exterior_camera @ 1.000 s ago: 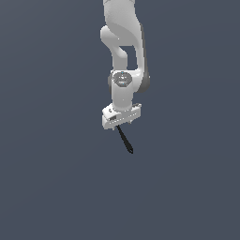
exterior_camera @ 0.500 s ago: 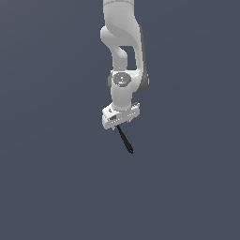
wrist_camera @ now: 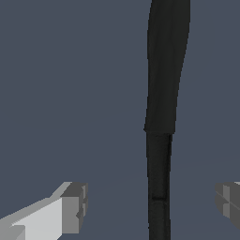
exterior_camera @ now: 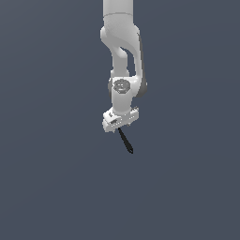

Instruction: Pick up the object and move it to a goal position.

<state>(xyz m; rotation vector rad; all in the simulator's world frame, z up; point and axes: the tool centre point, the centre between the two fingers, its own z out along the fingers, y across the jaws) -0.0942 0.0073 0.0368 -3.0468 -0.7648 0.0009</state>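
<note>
The white arm [exterior_camera: 123,56] comes down from above and ends in the hand [exterior_camera: 120,124], which points downward. In the wrist view one pale grey fingertip [wrist_camera: 73,207] shows at one edge of the picture and the other fingertip [wrist_camera: 228,199] at the opposite edge, so the hand [wrist_camera: 151,199] stands released, its jaws spread wide.

The object [wrist_camera: 161,117], a slim black stick, runs lengthwise through the gap between the two fingertips. It lies nearer the second fingertip than the first, with plain grey ground showing on both sides of it, so neither fingertip touches it. Its shaft is narrow where it passes between the fingertips and grows broader farther out from the hand.

In the exterior view the object [exterior_camera: 125,141] begins just under the hand and slants down and away toward the exterior view's right, ending in a slightly thicker dark tip. The grey table [exterior_camera: 56,187] fills the whole background without any edge or shadow, and whether the object rests on it or is off it cannot be told.
</note>
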